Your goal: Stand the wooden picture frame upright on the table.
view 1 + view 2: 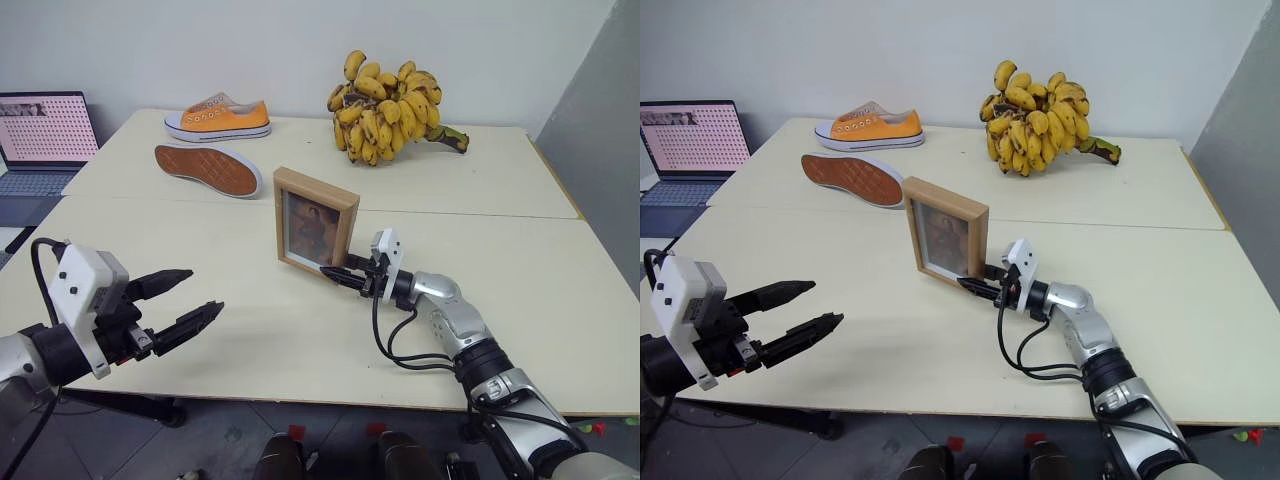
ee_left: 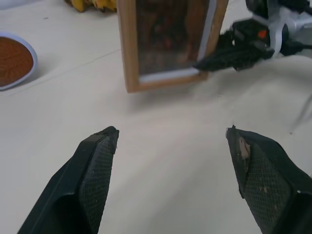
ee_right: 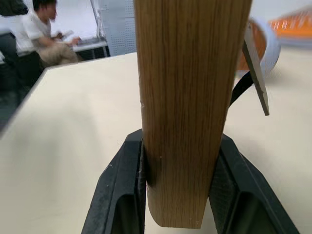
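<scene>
The wooden picture frame point(image 1: 316, 222) is held upright just above the middle of the table point(image 1: 250, 330), its dark portrait face toward me. My right gripper point(image 1: 338, 274) is shut on the frame's lower right corner, its two fingers clamping the light-wood edge point(image 3: 185, 112) from both sides. Behind that edge the prop leg point(image 3: 254, 68) sticks out. My left gripper point(image 1: 185, 298) hovers open over the table's near left part, well apart from the frame point(image 2: 165, 44), with nothing between its fingers point(image 2: 95, 175).
A bunch of bananas point(image 1: 390, 108) lies at the back of the table. Two orange shoes rest at the back left, one upright point(image 1: 218, 118), one on its side showing its sole point(image 1: 208, 168). A laptop point(image 1: 42, 135) sits off the left edge. A person point(image 3: 41, 34) sits in the background.
</scene>
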### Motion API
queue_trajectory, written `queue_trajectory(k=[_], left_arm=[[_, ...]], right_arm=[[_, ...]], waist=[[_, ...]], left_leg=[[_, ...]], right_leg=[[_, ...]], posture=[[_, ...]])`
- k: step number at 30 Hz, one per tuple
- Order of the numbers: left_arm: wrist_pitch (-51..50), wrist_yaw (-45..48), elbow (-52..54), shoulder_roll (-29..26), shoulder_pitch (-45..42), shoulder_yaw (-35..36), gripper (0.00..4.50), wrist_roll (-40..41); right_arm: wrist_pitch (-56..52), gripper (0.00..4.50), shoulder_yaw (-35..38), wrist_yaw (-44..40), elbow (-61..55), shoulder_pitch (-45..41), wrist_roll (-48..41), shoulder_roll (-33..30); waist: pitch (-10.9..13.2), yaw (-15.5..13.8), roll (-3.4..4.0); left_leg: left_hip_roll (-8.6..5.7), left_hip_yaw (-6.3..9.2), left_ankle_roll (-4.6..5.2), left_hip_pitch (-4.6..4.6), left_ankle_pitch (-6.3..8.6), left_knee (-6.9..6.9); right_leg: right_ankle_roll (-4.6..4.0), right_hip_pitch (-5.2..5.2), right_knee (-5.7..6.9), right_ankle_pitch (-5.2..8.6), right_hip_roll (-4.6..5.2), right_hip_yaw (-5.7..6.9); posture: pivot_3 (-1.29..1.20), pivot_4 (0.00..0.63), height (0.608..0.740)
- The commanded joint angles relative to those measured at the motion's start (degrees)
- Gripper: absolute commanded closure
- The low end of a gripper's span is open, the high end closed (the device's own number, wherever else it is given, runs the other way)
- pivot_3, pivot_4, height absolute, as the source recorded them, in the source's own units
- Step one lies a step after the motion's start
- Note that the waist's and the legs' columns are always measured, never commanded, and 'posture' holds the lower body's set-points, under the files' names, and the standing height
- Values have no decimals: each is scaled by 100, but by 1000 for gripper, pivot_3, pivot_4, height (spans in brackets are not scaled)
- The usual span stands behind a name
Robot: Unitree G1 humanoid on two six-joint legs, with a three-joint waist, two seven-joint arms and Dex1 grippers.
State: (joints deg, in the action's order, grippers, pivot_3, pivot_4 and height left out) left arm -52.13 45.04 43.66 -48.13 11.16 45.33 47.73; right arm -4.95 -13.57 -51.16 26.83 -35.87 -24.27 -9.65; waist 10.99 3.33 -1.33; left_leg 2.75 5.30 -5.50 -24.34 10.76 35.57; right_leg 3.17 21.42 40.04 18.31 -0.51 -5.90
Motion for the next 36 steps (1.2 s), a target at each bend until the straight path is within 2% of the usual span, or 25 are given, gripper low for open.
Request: queue_trajectory(k=[1,12,14,15,20,21,25,30,33,36], left_arm=[[-4,-204,89,-212,-165,166,719,248],[-53,-538,-227,-636,-761,-106,719,692],[-29,-586,-252,-659,-872,-277,692,704],[-26,-616,-267,-674,-923,-346,692,716],[-9,-728,-366,-688,-1163,-578,692,755],[22,-739,-370,-675,-1189,-636,692,723],[254,-844,-316,-533,-1274,-887,692,521],[436,-956,-313,-332,-1406,-1264,692,524],[630,-952,-414,-182,-1542,-1653,692,401],[787,-898,-707,-51,-1825,-2039,692,283]], right_arm=[[-544,3219,451,6,-173,-66,-392,225],[-761,3219,750,82,-50,102,-147,508],[-753,2538,751,116,-62,198,-78,473],[-741,2460,735,124,-83,236,-34,446],[-703,1236,743,189,-171,315,155,400],[-698,1073,742,191,-197,329,188,387],[-719,1073,711,212,-439,459,333,249],[-930,1073,669,244,-1343,920,571,-348],[-1194,1073,674,192,-2271,1396,737,-1037],[-1808,1073,961,89,-3399,1815,490,-1786]], waist=[[0,0,0],[0,-4,0],[0,12,1],[0,12,0],[0,11,0],[0,11,0],[0,10,0],[0,-26,0],[0,-40,0],[2,-44,5]], left_leg=[[0,1,0,0,0,-1],[0,5,-1,0,0,-22],[0,3,-1,0,0,-27],[0,4,-1,2,0,-35],[0,6,-1,7,-1,-44],[0,7,-1,8,-1,-44],[1,6,-1,10,-1,-46],[-1,6,-2,9,-1,-47],[-3,6,-2,10,-1,-47],[-1,4,-1,11,-1,-48]], right_leg=[[0,0,0,0,0,1],[-6,4,-6,5,-2,9],[-6,6,-6,5,-2,7],[-8,9,-5,6,-2,9],[-12,7,-5,8,-4,10],[-12,7,-5,9,-4,11],[-12,6,-5,9,-5,9],[-12,3,-8,9,-2,10],[-10,1,-10,10,-1,9],[-6,2,-10,12,-2,8]], posture=[[0,150,740],[0,150,740],[0,150,740],[0,150,740],[0,150,740],[0,150,740],[0,150,740],[0,150,740],[0,150,740],[0,150,740]])
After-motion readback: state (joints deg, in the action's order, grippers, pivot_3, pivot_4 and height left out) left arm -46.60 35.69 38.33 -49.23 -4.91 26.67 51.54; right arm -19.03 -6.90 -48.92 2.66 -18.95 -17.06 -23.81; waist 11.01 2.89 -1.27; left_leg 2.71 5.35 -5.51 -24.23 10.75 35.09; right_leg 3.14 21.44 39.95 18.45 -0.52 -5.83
